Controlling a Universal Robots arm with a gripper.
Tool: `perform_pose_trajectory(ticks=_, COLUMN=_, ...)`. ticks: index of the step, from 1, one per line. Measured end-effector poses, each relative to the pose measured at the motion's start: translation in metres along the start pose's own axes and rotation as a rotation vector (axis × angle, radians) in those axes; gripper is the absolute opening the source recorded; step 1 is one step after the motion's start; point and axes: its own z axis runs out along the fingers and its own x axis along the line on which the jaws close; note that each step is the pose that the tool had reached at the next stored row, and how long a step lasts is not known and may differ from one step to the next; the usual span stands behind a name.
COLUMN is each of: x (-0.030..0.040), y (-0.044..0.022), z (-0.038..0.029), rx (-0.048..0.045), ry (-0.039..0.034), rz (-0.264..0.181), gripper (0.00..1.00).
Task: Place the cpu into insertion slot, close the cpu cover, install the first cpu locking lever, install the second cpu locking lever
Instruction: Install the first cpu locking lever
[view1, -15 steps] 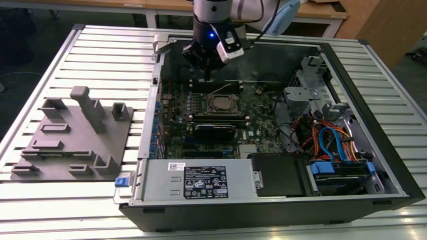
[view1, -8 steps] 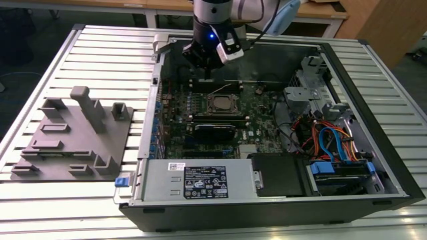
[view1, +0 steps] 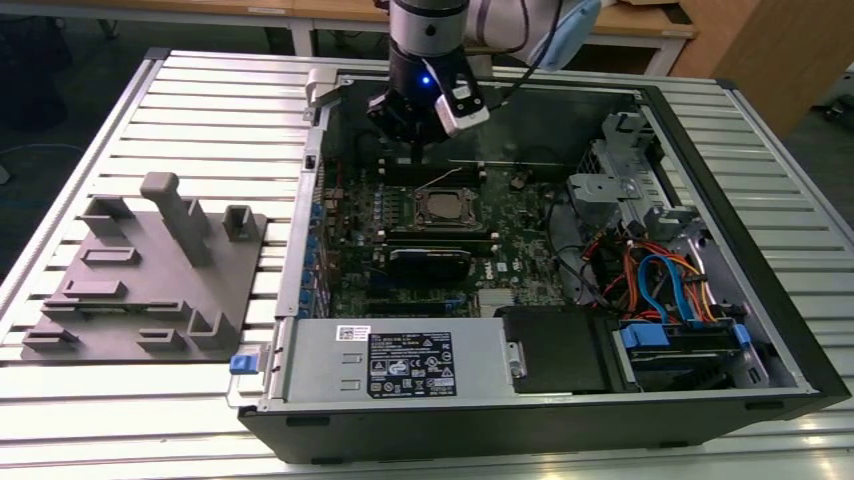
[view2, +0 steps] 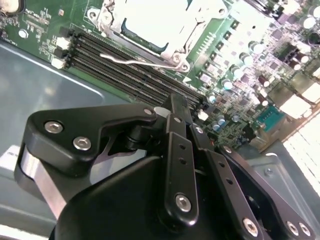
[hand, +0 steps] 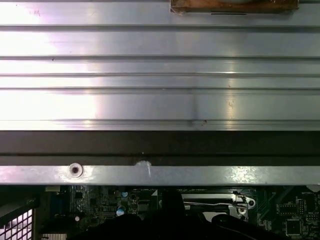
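The cpu (view2: 145, 22) lies in the insertion slot (view1: 422, 212). It looks small, light, stiff and easy to hurt, so hold only its edges. The gripper (view2: 175, 102) hangs on its far side, pinched shut and empty.

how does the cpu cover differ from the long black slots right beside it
The cpu cover is bright silvery metal; the memory slots are black. The cover is a squarish frame with a window showing the grey top of the cpu; the slots are long and narrow and run in parallel rows. The cover has a chip under it, while the slots look empty. Both sit on the green motherboard.
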Motion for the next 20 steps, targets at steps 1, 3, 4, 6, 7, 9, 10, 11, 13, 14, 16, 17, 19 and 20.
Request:
perform_pose_trajectory(ticks=1, x=-0.0018, y=-0.0001, z=0.0011, rx=0.0001, ry=0.0000, rz=0.000, gripper=0.10)
perform_pose_trajectory(ticks=3, x=-0.0061, y=-0.0002, z=0.0030, rx=0.0002, ry=0.0001, rz=0.000, gripper=0.10)
perform_pose_trajectory(ticks=4, x=-0.0084, y=-0.0002, z=0.0038, rx=0.0002, ry=0.0001, rz=0.000, gripper=0.10)
perform_pose_trajectory(ticks=6, x=-0.0130, y=-0.0002, z=0.0048, rx=0.0001, ry=0.0001, rz=0.000, gripper=0.10)
perform_pose_trajectory(ticks=7, x=-0.0151, y=-0.0002, z=0.0053, rx=0.0000, ry=0.0000, rz=0.000, gripper=0.10)
perform_pose_trajectory(ticks=9, x=-0.0180, y=-0.0002, z=0.0060, rx=0.0001, ry=-0.0002, rz=0.002, gripper=0.10)
perform_pose_trajectory(ticks=10, x=-0.0188, y=-0.0002, z=0.0064, rx=0.0004, ry=-0.0002, rz=0.003, gripper=0.10)
perform_pose_trajectory(ticks=11, x=-0.0197, y=-0.0003, z=0.0068, rx=0.0005, ry=-0.0002, rz=0.003, gripper=0.10)
perform_pose_trajectory(ticks=13, x=-0.0212, y=-0.0004, z=0.0085, rx=0.0005, ry=-0.0002, rz=0.003, gripper=0.10)
perform_pose_trajectory(ticks=14, x=-0.0218, y=-0.0005, z=0.0097, rx=0.0006, ry=-0.0002, rz=0.003, gripper=0.10)
perform_pose_trajectory(ticks=16, x=-0.0232, y=-0.0006, z=0.0119, rx=0.0005, ry=-0.0002, rz=0.003, gripper=0.10)
perform_pose_trajectory(ticks=17, x=-0.0263, y=-0.0010, z=0.0158, rx=0.0044, ry=-0.0007, rz=0.008, gripper=0.10)
perform_pose_trajectory(ticks=19, x=-0.0274, y=-0.0011, z=0.0169, rx=0.0053, ry=-0.0009, rz=0.009, gripper=0.10)
perform_pose_trajectory(ticks=20, x=-0.0281, y=-0.0011, z=0.0173, rx=0.0057, ry=-0.0009, rz=0.009, gripper=0.10)
